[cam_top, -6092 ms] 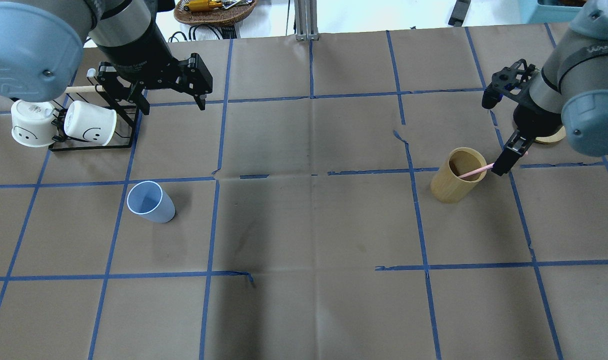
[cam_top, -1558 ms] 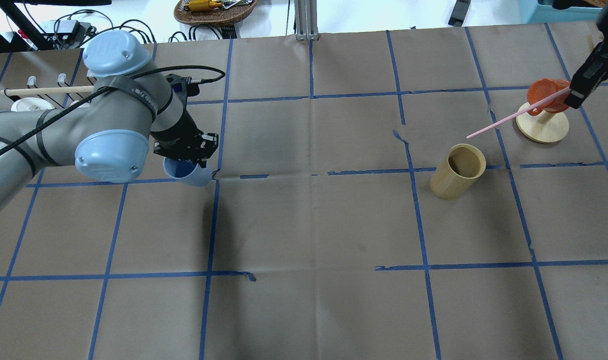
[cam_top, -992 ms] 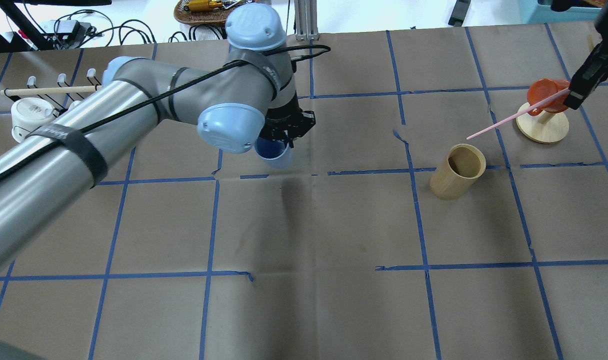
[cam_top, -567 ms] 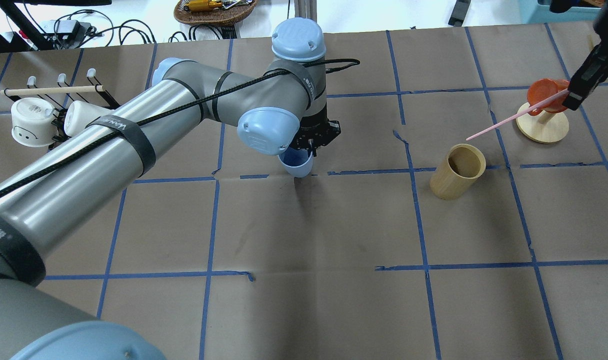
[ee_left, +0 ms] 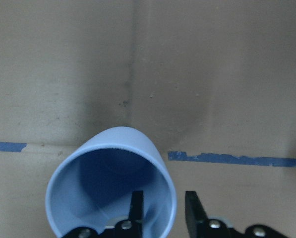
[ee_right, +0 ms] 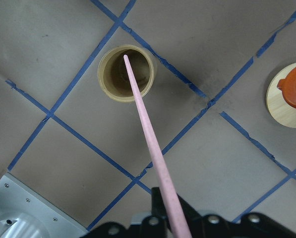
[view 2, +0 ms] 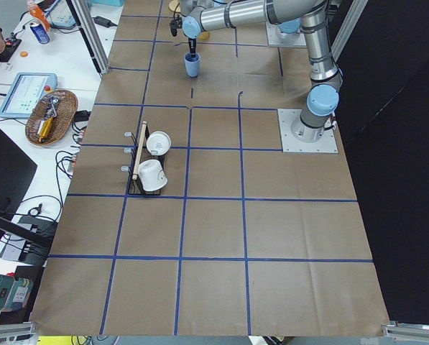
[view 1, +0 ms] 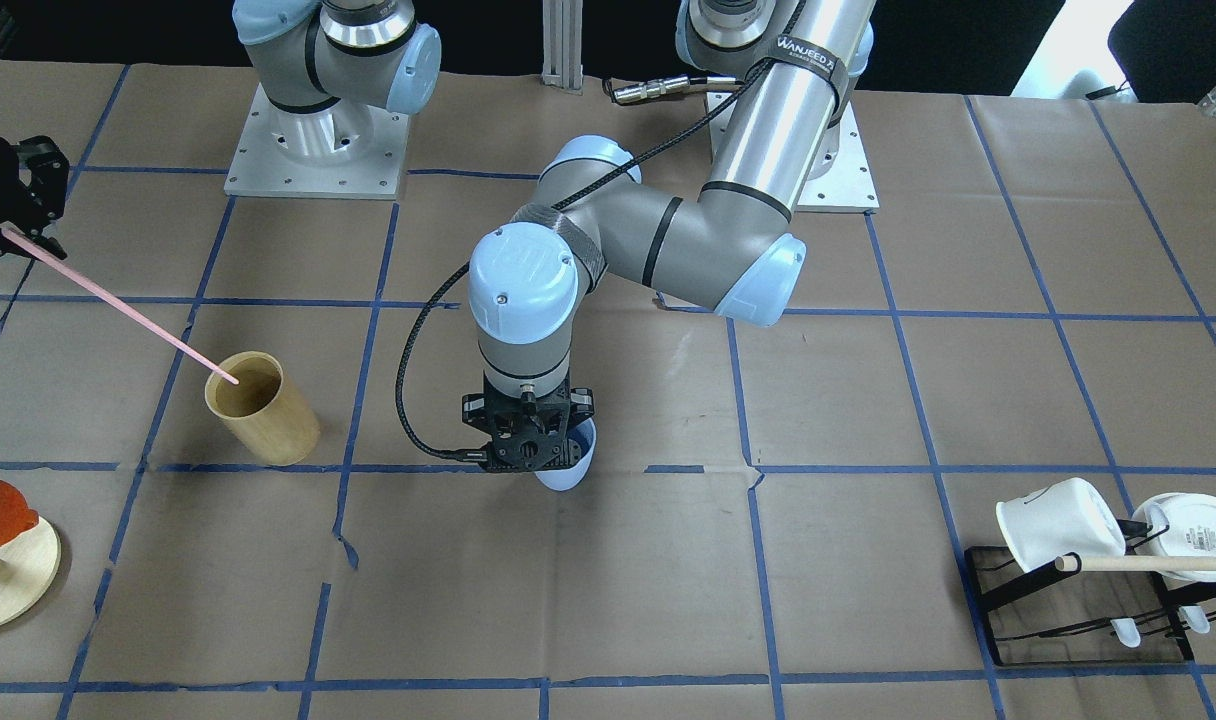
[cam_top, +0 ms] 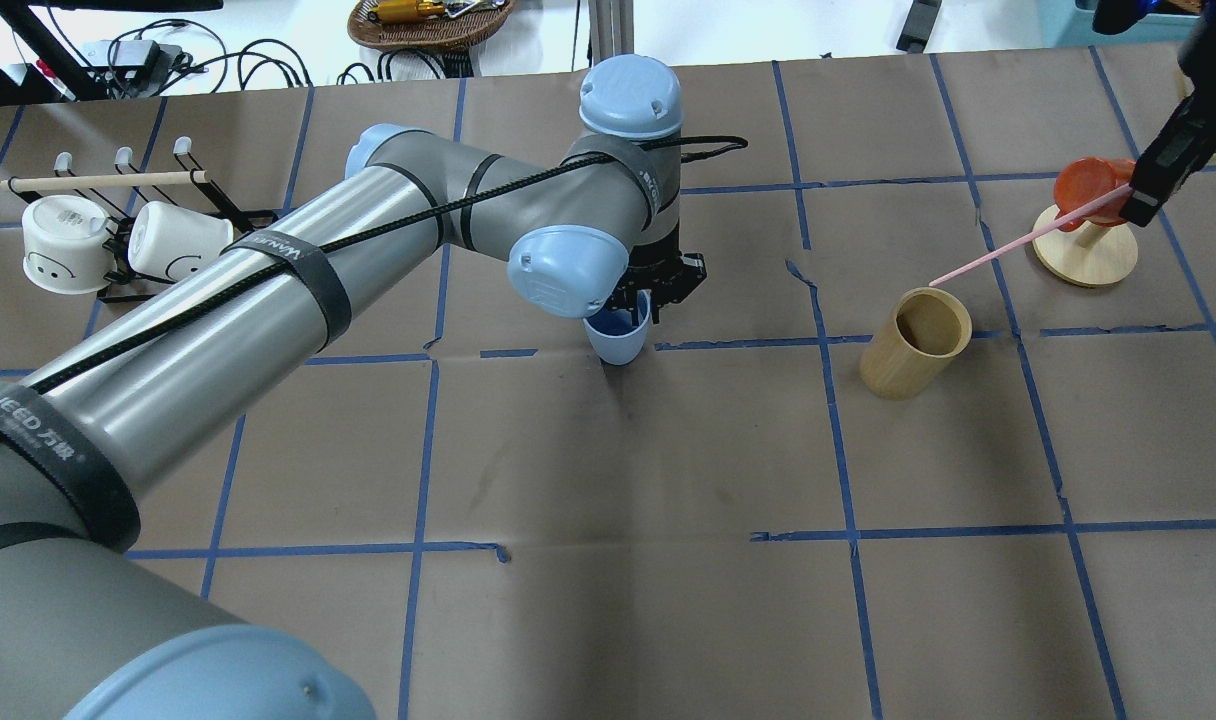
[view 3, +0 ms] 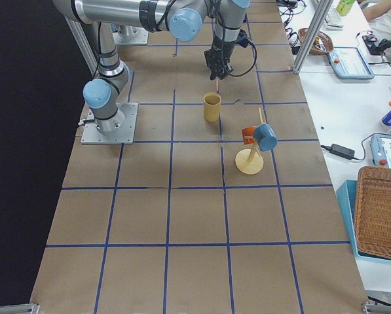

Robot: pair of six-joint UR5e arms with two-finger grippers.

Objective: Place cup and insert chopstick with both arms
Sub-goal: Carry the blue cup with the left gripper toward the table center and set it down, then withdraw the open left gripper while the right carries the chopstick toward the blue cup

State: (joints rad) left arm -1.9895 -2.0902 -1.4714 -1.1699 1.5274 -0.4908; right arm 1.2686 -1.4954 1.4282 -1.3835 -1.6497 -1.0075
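1. Carrying the blue cup [cam_top: 618,338] sideways, the left gripper [cam_top: 636,312] has brought it from near the bench's left edge to about midway between the left and right edges, beside a blue tape line [cam_top: 738,344].
2. That gripper is opening around the cup's rim, with one finger [ee_left: 136,210] inside the wall and the other outside. The cup is upright, and I cannot tell whether its base touches the bench yet.
3. Up near the bench's right edge, the right gripper [cam_top: 1140,198] is clamped on the thick end of the pink chopstick [cam_top: 1028,235]. It has hardly shifted in the last second, though the tip has dipped a little toward the wooden pot [cam_top: 913,345].
4. Some seconds ago the chopstick lay in that pot. Now it is being lowered back in, and in the wrist view its tip shows over the pot's mouth.
5. The cup seems to have reached its drop spot, so the step in hand is probably to let go of it and lift the gripper away.
6. The chopstick is well apart from the cup, so the right arm would need a long swing toward the middle.
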